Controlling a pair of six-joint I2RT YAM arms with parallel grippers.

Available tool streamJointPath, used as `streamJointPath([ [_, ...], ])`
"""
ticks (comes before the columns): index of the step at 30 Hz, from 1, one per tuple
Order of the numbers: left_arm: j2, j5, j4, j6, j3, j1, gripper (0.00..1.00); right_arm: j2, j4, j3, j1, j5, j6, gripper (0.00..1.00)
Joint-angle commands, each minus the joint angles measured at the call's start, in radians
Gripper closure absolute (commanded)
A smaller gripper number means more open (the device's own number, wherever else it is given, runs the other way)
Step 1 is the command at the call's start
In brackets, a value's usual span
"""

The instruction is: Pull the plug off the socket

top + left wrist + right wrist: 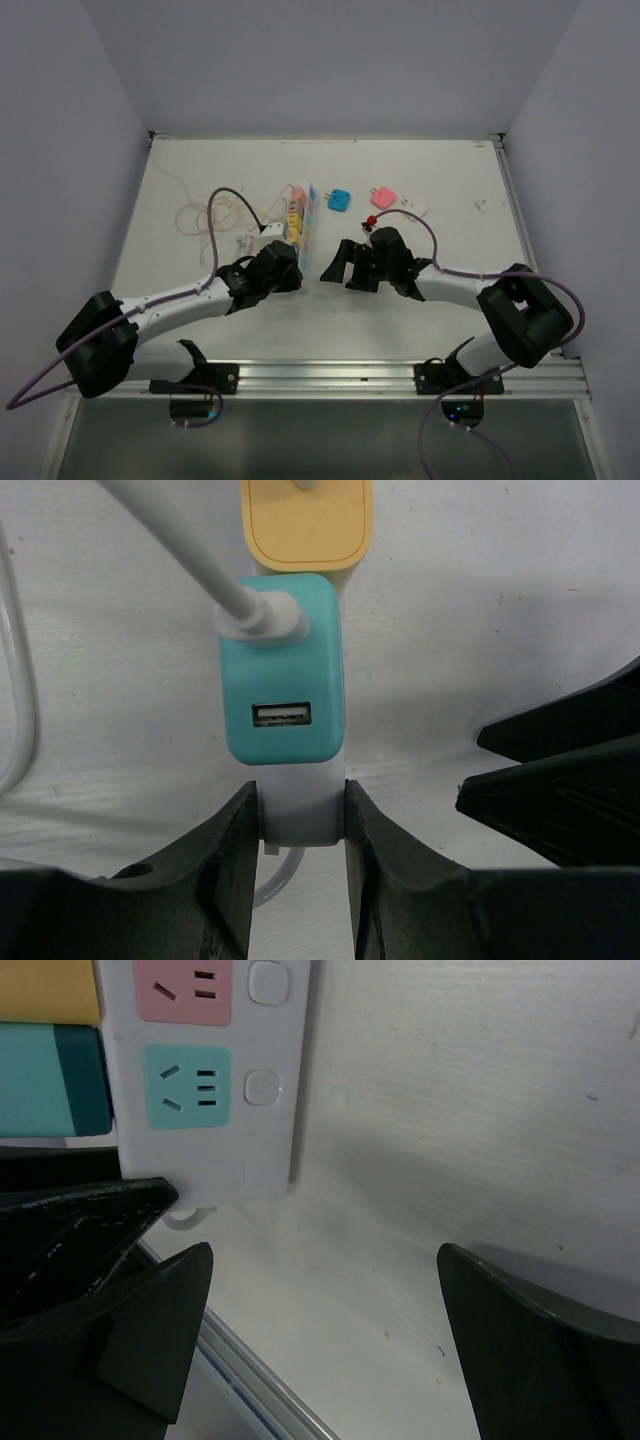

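Soft, even overhead light keeps the white desk [450, 180] bright, without glare. Beside the socket [205, 1080] a faint shadow falls; the near fingers [540, 1360] are dark and blurred.

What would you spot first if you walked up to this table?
A long white power strip with pastel outlets sits centrally, a teal square USB plug stuck on it. The left arm clamps its near end in black jaws; the right arm holds its jaws open alongside.

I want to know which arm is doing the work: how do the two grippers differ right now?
The left gripper clamps the near end of the socket; the right gripper holds nothing. The left gripper is narrowed around it, the right gripper wide open. Both are black and low by that same end.
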State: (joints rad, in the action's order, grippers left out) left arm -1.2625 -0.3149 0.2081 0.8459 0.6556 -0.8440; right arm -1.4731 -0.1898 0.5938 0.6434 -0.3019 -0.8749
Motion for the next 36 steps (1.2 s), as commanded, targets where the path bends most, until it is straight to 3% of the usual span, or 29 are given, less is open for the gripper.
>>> streamJointPath([
  [1,0.000,-0.039,-0.090,-0.007,0.016,-0.030,1.00,-0.024,-0.068,0.069,0.022,0.038,-0.019,0.01],
  [4,0.000,-0.039,-0.090,-0.014,0.022,-0.043,0.94,-0.036,-0.069,0.080,0.030,0.043,-0.018,0.01],
  [14,-0.002,-0.038,-0.101,-0.036,0.041,-0.073,0.51,-0.029,-0.063,0.078,0.030,0.044,-0.004,0.01],
  [20,-0.005,-0.036,-0.101,-0.031,0.049,-0.087,0.34,-0.024,-0.069,0.070,0.030,0.037,-0.001,0.01],
  [31,0.053,-0.088,-0.062,0.021,0.042,-0.092,0.31,0.049,0.068,0.078,0.030,0.113,0.112,0.01],
  [36,0.143,-0.125,0.017,-0.004,0.078,-0.028,0.15,0.071,0.187,0.139,0.071,0.216,0.218,0.01],
])
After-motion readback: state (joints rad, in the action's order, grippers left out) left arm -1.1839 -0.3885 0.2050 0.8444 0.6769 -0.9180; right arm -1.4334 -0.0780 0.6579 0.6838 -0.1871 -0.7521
